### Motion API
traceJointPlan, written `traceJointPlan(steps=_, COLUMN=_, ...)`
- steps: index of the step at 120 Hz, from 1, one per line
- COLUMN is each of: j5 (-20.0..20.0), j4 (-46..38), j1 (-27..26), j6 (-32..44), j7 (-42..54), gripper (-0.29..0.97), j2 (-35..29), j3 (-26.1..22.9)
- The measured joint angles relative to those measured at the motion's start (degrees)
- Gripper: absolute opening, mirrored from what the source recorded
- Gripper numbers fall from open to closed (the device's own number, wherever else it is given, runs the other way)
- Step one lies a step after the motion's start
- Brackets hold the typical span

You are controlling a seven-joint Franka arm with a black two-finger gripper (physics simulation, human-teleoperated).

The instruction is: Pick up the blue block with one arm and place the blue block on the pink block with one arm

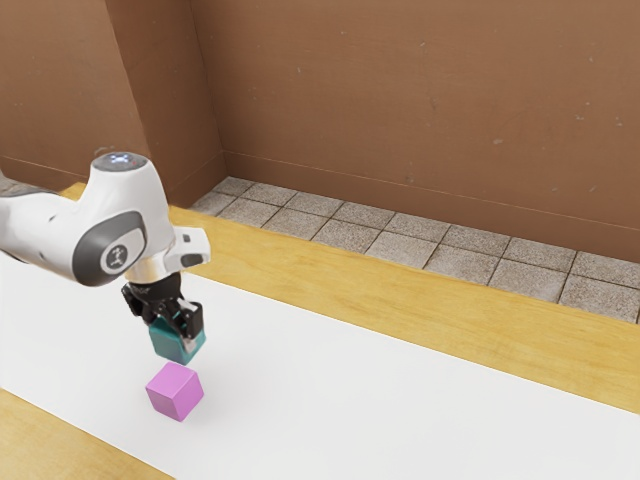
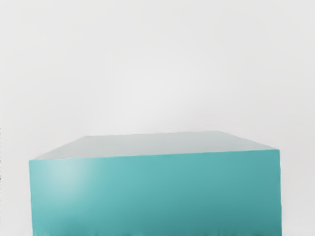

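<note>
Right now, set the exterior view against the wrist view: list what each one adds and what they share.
Exterior view adds: the arm, its gripper shut on the blue block, the pink block just below it, the wooden strip, the tiled floor and the brown walls. Wrist view adds: a close look at the blue block's paler face and its teal face, just under the hand. Shared: the blue block and the white table surface.

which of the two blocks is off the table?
The blue block, gripped in the end effector and held in the air. The pink block rests on the white table, apart from it.
</note>
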Motion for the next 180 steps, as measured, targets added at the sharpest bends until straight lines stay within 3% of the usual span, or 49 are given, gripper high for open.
traceJointPlan(steps=19, j5=-7.4, j4=-3.1, j1=-0.4, j6=0.0, j7=3.0, gripper=0.38, j2=-2.7, j3=2.6)
traceJointPlan(steps=36, j5=-10.0, j4=-4.6, j1=-0.8, j6=0.1, j7=6.7, gripper=0.39, j2=-2.6, j3=4.9)
traceJointPlan(steps=74, j5=-6.8, j4=-6.4, j1=-1.8, j6=0.3, j7=15.5, gripper=0.38, j2=-2.7, j3=6.5)
traceJointPlan(steps=108, j5=-8.3, j4=-6.1, j1=-2.1, j6=1.0, j7=19.7, gripper=0.37, j2=-1.8, j3=6.5)
traceJointPlan(steps=154, j5=-8.2, j4=-5.9, j1=-1.4, j6=2.8, j7=16.3, gripper=0.36, j2=-1.5, j3=5.4)
traceJointPlan(steps=180, j5=-5.2, j4=-6.3, j1=-1.3, j6=3.3, j7=11.7, gripper=0.36, j2=-2.1, j3=4.3)
